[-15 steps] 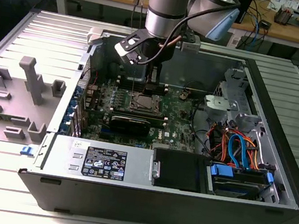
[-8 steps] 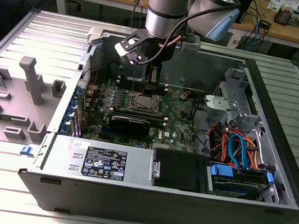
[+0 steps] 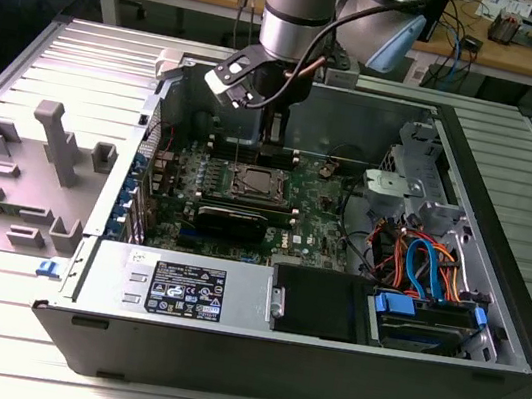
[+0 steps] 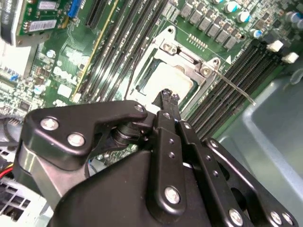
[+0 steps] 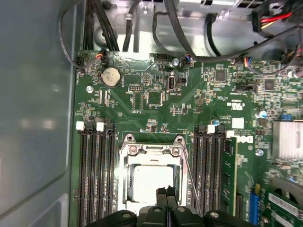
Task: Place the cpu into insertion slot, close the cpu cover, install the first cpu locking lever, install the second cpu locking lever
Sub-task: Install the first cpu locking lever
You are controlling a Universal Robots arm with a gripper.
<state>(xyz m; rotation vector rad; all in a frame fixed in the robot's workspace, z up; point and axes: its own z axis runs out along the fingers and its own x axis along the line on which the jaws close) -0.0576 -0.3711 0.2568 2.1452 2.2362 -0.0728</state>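
The insertion slot sits in the middle of the green board inside the open computer case. In both wrist views the cpu lies in it, its pale shiny top showing through the cut-out of the cpu cover, which lies flat over it. A thin wire locking lever slants out from one side of the socket, away from the frame. My gripper hovers over the edge of the cpu, fingertips together, with nothing between them.
Long black memory slots flank the socket on both sides. The case's grey wall stands close by. Cables, a drive bay and a power supply fill the case. Grey fixtures stand at the exterior view's left.
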